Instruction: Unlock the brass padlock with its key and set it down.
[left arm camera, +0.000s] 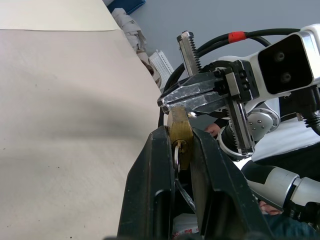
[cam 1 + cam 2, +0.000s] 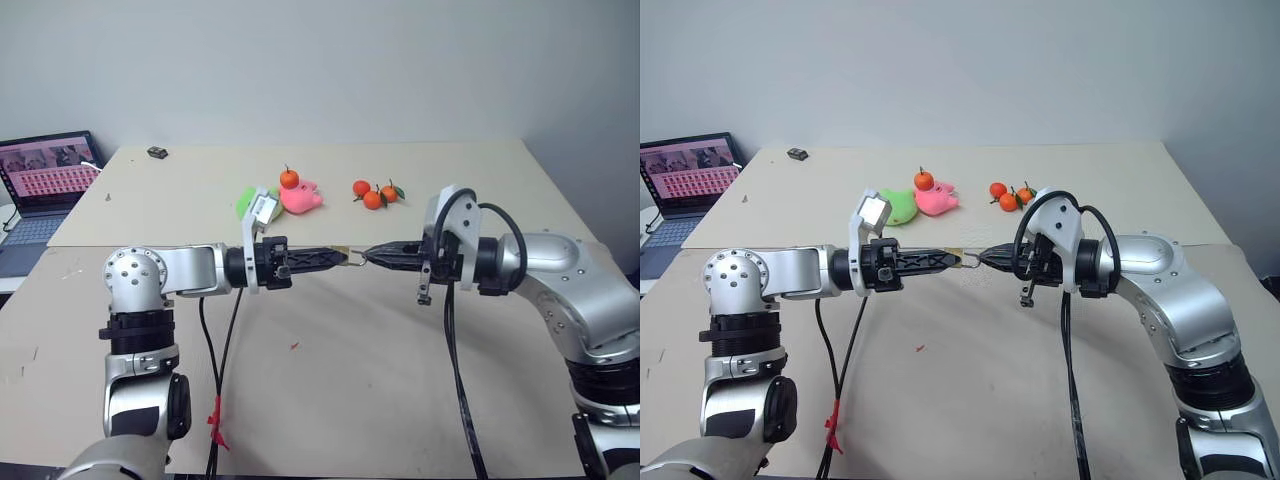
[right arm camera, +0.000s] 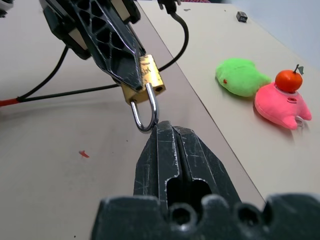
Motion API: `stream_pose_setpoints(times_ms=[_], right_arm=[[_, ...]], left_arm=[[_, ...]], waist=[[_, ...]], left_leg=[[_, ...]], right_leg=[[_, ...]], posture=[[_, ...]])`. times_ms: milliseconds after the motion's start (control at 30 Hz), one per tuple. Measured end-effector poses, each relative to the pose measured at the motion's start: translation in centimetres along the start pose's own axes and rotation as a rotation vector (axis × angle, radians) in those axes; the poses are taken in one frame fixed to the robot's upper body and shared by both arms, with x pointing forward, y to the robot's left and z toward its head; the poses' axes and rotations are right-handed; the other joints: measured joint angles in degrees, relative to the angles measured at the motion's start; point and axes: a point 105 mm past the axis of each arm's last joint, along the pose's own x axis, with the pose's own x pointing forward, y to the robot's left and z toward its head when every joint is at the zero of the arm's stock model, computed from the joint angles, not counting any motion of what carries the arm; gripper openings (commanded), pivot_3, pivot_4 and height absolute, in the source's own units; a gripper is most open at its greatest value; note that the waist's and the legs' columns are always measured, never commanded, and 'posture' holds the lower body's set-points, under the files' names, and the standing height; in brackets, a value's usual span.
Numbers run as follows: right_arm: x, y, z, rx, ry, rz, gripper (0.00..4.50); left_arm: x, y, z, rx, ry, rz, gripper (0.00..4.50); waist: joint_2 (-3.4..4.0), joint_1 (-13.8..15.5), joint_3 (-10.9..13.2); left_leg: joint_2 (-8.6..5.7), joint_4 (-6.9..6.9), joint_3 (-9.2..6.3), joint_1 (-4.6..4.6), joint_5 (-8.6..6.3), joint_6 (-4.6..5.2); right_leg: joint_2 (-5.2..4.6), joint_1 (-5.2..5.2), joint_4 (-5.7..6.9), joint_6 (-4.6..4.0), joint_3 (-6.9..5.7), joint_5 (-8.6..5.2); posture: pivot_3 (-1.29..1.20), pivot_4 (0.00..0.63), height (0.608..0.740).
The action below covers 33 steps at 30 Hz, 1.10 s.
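Brass padlock [image 3: 145, 77] held above the table [image 2: 420, 330], clamped by its body between the left gripper [image 3: 131, 75] fingers, silvery shackle hanging free of the body at one end. Right gripper [image 3: 165, 131] clenched tight, tips touching the outside of the shackle loop, pointing straight at the padlock. Behind the padlock, farther across the table: green plush toy [image 3: 241, 77], pink plush toy [image 3: 282, 107] with a small orange [image 3: 289, 80] on top, three more oranges [image 2: 375, 193] nearby. Laptop [image 2: 45, 185] well off to the padlock's left.
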Motion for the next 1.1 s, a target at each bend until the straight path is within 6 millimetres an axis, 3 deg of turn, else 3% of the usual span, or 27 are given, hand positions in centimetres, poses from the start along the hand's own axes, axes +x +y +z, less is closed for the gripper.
stream_pose_setpoints(times_ms=[733, 1100], right_arm=[[-0.07, 0.56, 0.44, -0.001, 0.007, 0.016, 0.10], [0.23, 0.92, -0.32, 0.017, 0.027, 0.025, 0.10]], left_arm=[[-0.29, 0.72, 0.30, -0.008, -0.016, 0.028, 0.07], [-0.59, 1.00, 0.73, -0.010, -0.040, 0.043, 0.07]], waist=[[-0.03, 0.0, 0.0], [-0.03, 0.0, 0.0]], left_leg=[[-0.01, 0.00, 0.00, -0.01, -0.01, 0.01], [-0.01, 0.00, -0.01, -0.02, -0.01, 0.01]], right_leg=[[0.00, 0.00, -0.02, 0.01, 0.00, -0.01], [0.00, -0.02, -0.03, 0.02, 0.00, -0.01]], posture=[[0.00, 0.150, 0.660], [0.00, 0.150, 0.660]])
